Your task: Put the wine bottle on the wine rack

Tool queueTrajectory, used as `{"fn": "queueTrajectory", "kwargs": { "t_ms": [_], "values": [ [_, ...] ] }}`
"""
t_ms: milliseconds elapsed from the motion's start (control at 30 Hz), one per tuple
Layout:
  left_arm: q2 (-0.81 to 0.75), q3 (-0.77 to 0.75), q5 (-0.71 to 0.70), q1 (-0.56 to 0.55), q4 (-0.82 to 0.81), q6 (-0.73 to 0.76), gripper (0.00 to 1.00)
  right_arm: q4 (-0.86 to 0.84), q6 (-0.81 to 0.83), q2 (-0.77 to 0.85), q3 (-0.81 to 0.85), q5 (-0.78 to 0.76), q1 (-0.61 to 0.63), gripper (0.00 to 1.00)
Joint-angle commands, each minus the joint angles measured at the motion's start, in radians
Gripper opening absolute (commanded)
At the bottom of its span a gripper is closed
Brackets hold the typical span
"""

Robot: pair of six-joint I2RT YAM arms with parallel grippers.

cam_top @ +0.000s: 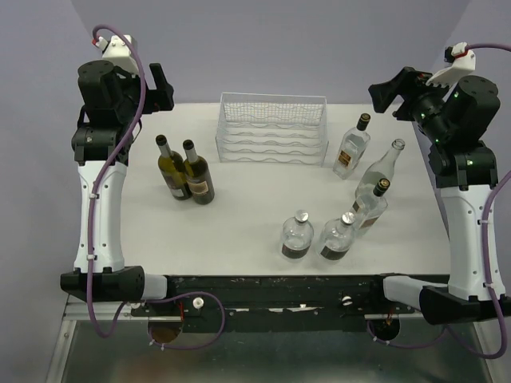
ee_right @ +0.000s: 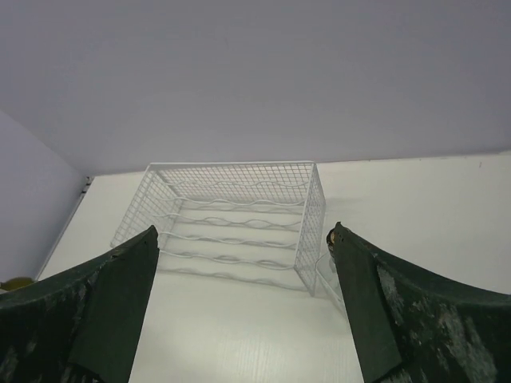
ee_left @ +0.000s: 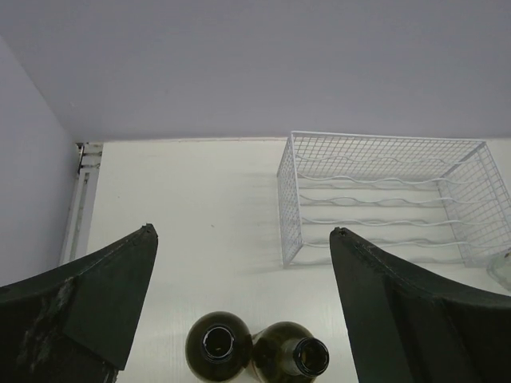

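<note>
The white wire wine rack [cam_top: 271, 128] stands at the back middle of the table with nothing on its wavy shelves. Two dark green wine bottles [cam_top: 172, 167] [cam_top: 197, 172] stand upright, touching, left of it. My left gripper [cam_top: 162, 86] is open and empty, raised above and behind them. In the left wrist view the gripper [ee_left: 242, 230] is wide open, with the two open bottle mouths [ee_left: 217, 347] [ee_left: 307, 357] below and the rack [ee_left: 383, 199] to the right. My right gripper [cam_top: 383, 94] is open and empty, raised right of the rack [ee_right: 231, 215]; it shows wide open in its wrist view [ee_right: 243, 229].
Several clear bottles stand on the right half: a square one [cam_top: 351, 145] beside the rack's right side, a tall one [cam_top: 382, 171], a dark-capped one [cam_top: 371, 203], and two round ones [cam_top: 296, 234] [cam_top: 339, 235] near the front. A grey wall runs behind the table.
</note>
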State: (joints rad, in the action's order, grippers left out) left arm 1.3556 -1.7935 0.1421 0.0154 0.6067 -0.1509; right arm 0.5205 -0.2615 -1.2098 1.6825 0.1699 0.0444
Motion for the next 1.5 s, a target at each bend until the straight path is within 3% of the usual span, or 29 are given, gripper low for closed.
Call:
{"fn": "queueTrajectory", "kwargs": {
  "t_ms": [0, 100, 233, 300, 467, 533, 633, 833, 933, 1167, 1467],
  "values": [
    [-0.006, 0.003, -0.024, -0.002, 0.027, -0.061, 0.99, 0.024, -0.015, 0.004, -0.006, 0.028, -0.003, 0.97],
    [-0.038, 0.064, -0.065, -0.002, 0.002, -0.128, 0.99, 0.027, -0.016, 0.016, -0.013, 0.016, -0.003, 0.97],
    [-0.104, 0.180, -0.242, -0.005, -0.035, -0.369, 0.99, 0.061, -0.018, 0.021, -0.006, 0.011, -0.003, 0.97],
    [-0.121, 0.178, -0.221, -0.003, -0.021, -0.430, 0.99, 0.099, -0.021, 0.018, 0.009, 0.016, -0.003, 0.97],
    [-0.138, 0.178, -0.015, -0.002, -0.065, -0.374, 0.99, 0.208, -0.038, 0.021, 0.036, 0.045, -0.003, 0.97],
    [-0.139, 0.206, 0.156, 0.001, -0.111, -0.270, 0.99, 0.271, -0.048, 0.021, 0.054, 0.049, -0.003, 0.97],
    [-0.138, 0.252, 0.350, 0.001, -0.174, -0.247, 0.99, 0.366, -0.048, 0.026, 0.071, 0.057, -0.003, 0.97],
    [-0.107, 0.266, 0.577, -0.011, -0.275, -0.276, 0.98, 0.649, -0.036, 0.041, 0.158, -0.079, -0.003, 0.95],
    [-0.073, 0.227, 0.622, -0.069, -0.271, -0.236, 0.97, 0.763, -0.018, 0.094, 0.154, -0.165, -0.003, 0.95],
    [0.023, 0.106, 0.596, -0.244, -0.176, -0.104, 0.99, 0.946, -0.054, 0.179, 0.080, -0.107, -0.003, 0.88],
    [0.046, 0.125, 0.579, -0.313, -0.179, -0.093, 0.99, 0.915, -0.084, 0.236, -0.159, -0.112, -0.003, 0.82]
  ]
}}
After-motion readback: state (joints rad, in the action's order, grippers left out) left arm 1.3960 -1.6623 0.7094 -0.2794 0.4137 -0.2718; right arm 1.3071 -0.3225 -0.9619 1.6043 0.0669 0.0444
